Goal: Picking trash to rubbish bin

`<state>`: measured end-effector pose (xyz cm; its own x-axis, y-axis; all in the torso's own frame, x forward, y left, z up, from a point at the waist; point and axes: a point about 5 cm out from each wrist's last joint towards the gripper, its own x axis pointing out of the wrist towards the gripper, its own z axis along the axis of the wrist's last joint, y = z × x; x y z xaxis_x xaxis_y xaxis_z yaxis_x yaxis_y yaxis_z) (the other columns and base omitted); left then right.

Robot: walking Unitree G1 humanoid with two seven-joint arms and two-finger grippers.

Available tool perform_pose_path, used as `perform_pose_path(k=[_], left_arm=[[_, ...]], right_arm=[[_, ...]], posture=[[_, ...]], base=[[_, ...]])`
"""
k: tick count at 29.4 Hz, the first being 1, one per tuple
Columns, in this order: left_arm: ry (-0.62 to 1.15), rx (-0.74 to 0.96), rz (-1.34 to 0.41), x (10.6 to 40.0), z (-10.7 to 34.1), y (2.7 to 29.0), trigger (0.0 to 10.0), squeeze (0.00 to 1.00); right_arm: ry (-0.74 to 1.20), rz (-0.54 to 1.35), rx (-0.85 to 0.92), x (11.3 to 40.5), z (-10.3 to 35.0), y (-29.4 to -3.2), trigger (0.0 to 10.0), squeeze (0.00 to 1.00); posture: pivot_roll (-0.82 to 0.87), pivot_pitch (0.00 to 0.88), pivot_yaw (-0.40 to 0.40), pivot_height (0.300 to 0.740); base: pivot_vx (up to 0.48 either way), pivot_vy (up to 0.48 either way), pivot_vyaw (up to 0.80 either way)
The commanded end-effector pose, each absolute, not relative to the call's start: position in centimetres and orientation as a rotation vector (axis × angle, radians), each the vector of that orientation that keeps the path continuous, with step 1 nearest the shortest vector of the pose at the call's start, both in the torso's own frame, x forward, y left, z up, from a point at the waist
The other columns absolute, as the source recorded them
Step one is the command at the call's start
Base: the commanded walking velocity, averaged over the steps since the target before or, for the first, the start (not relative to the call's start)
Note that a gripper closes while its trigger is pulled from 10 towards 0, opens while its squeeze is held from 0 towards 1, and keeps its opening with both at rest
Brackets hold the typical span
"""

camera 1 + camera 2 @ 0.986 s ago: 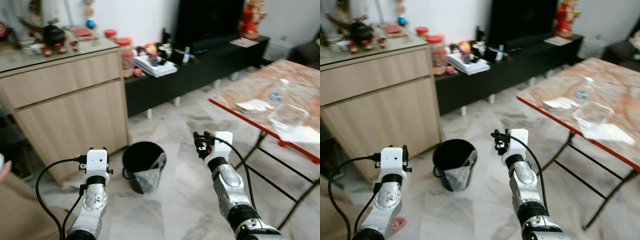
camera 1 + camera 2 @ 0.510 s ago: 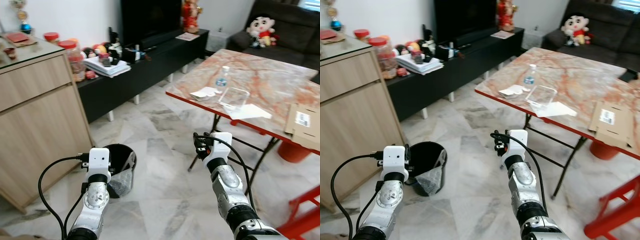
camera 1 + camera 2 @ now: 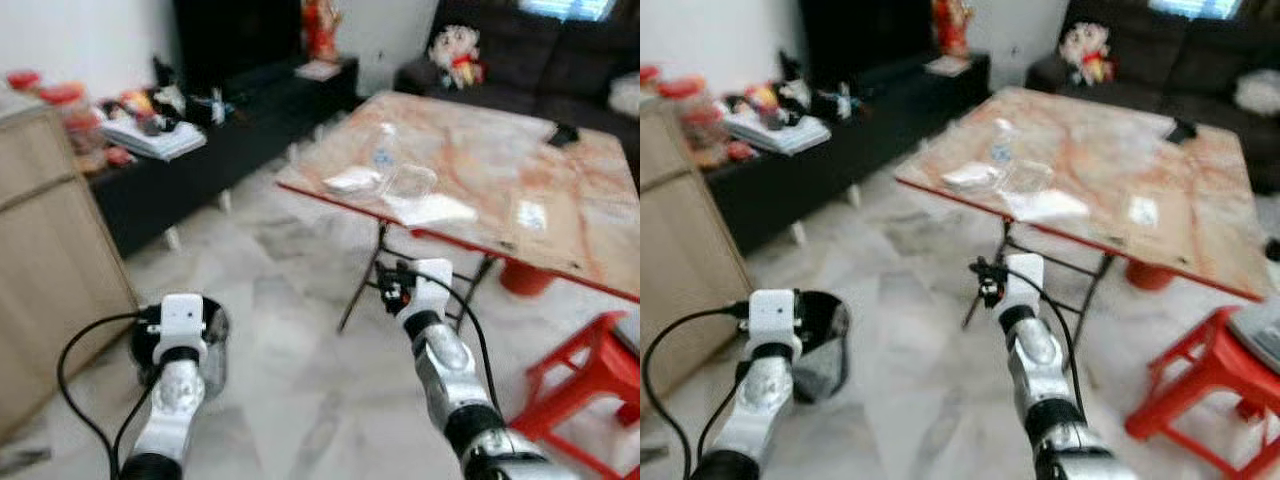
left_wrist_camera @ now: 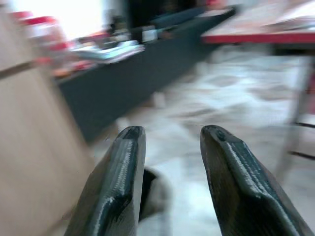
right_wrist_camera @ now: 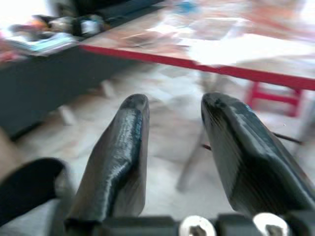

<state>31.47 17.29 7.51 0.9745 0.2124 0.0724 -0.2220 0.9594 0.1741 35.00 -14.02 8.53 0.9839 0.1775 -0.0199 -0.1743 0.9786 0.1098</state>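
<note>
Facing the table (image 3: 560,215) where trash (image 3: 352,180) lies, both grippers, left (image 4: 170,187) and right (image 5: 172,152), parted and empty, bin (image 3: 820,340) beside the left arm.

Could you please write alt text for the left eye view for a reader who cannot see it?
Blurred view of a living room: both silver arms reach forward, left gripper over a black bin on the marble floor, right gripper before a red-edged marble table holding a plastic bottle and papers.

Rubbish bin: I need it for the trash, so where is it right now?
In the head views the black rubbish bin stands on the floor at lower left, just behind the left gripper, beside the wooden cabinet.
</note>
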Motion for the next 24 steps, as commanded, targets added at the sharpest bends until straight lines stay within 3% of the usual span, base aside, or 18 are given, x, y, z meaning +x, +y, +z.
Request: perform_pose_path(k=[1,22,24], left_arm=[[-0.065,0.193,0.234,31.74,8.03,17.9,10.0,0.0],[-0.073,0.177,0.198,32.46,8.84,17.91,10.0,0.0],[-0.072,0.173,0.19,32.45,8.82,17.79,10.0,0.0]], right_arm=[[0.025,0.189,0.107,35.12,8.74,-13.47,10.0,0.0],[0.02,0.175,0.114,35.35,9.04,-13.62,10.0,0.0],[0.012,0.176,0.115,35.35,9.13,-13.6,10.0,0.0]], posture=[[-0.03,0.0,-0.047,0.74],[-0.03,0.0,-0.052,0.74],[-0.03,0.0,-0.053,0.74]], base=[[0.0,0.0,-0.8],[0.0,0.0,-0.8],[0.0,0.0,0.0]])
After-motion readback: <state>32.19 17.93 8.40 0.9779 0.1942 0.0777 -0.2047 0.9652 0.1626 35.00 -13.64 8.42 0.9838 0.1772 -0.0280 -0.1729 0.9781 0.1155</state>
